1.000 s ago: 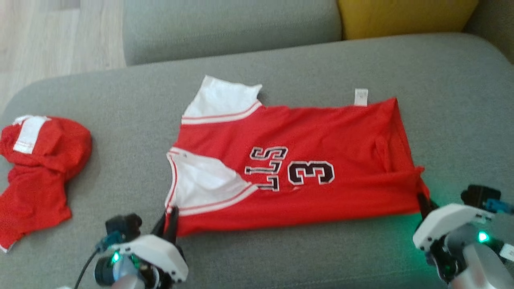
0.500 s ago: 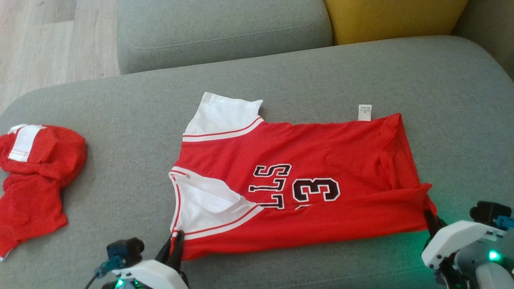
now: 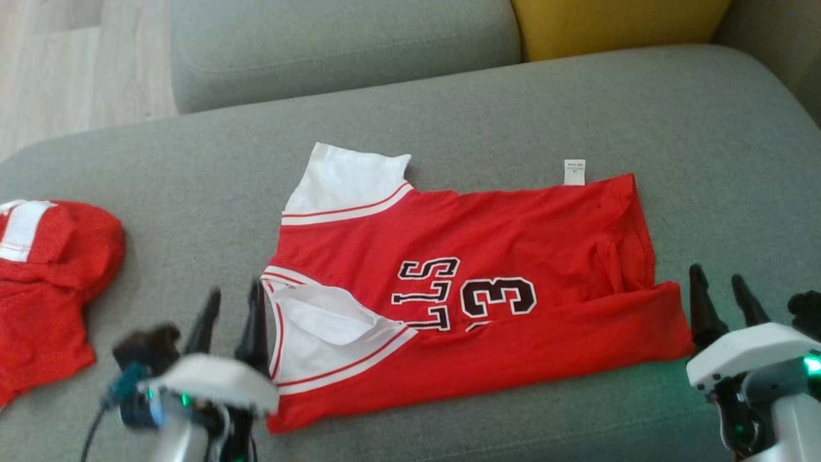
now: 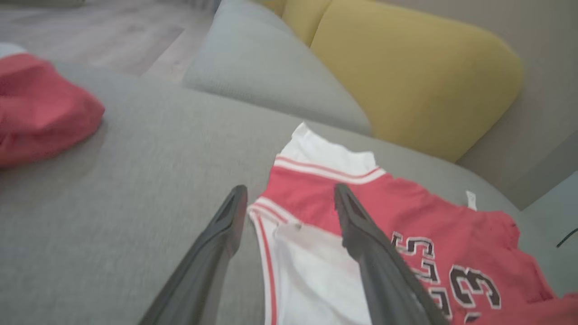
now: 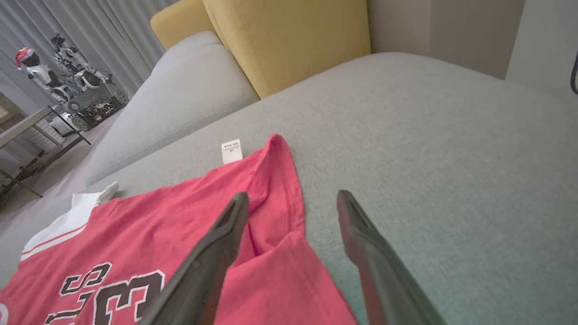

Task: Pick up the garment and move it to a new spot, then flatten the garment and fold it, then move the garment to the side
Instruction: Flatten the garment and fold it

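The red jersey (image 3: 500,256) is lying spread on the sofa seat (image 3: 192,173), long axis running side to side, with the left fingers (image 3: 204,324) hovering wide open and empty beside its near shoulder corner and the right fingers (image 3: 700,308) likewise beside its near hem corner.

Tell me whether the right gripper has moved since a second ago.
Yes. Judged against the jersey, the right gripper has come off the near hem corner and now stands just to the right of it, jaws open.
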